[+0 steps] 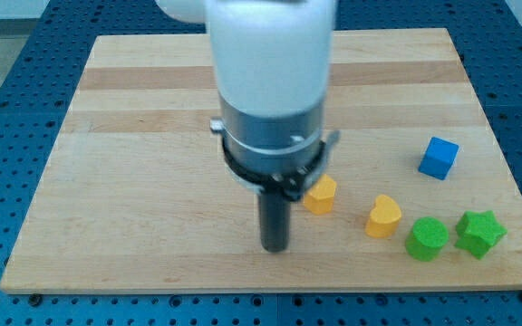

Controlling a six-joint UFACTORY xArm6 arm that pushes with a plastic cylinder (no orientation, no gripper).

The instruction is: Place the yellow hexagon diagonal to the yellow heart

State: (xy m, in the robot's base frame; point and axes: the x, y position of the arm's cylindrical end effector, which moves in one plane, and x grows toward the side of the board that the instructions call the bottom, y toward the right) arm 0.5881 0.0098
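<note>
Green blocks (426,239) beside yellow heart (383,216)

My tip (275,248) rests on the wooden board (134,181), near the view's bottom edge; the yellow hexagon (320,194) sits just to its right and slightly above, close but apart; the yellow heart (383,216) lies farther right; beyond it stand the green cylinder (426,238) and the green star (479,234), near each other; the blue cube (439,158) sits well apart, up and right.
</note>
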